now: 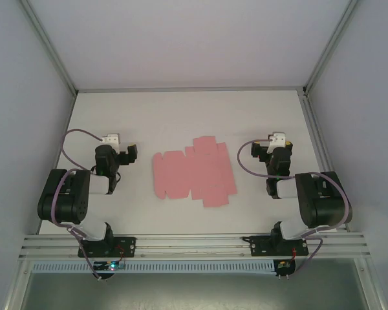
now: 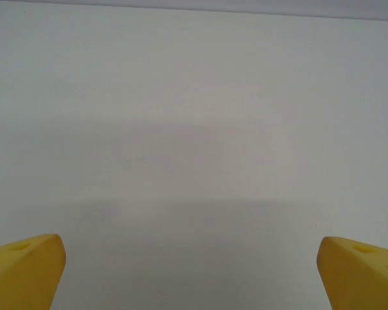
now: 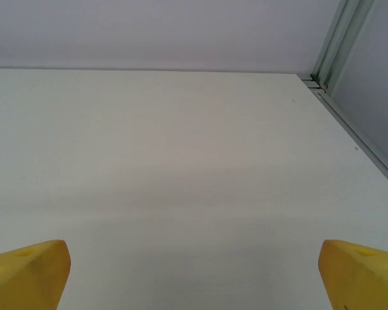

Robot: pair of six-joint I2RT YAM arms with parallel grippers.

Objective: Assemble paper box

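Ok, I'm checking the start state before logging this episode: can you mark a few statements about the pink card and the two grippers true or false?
1. The paper box lies on the table as a flat, unfolded cutout sheet. True.
2. The left gripper holds a tab of the sheet. False: it is open and empty, off to the sheet's side and not touching it.
3. The right gripper is shut. False: its fingers stand wide apart with nothing between them.
4. The paper box lies between the two grippers. True.
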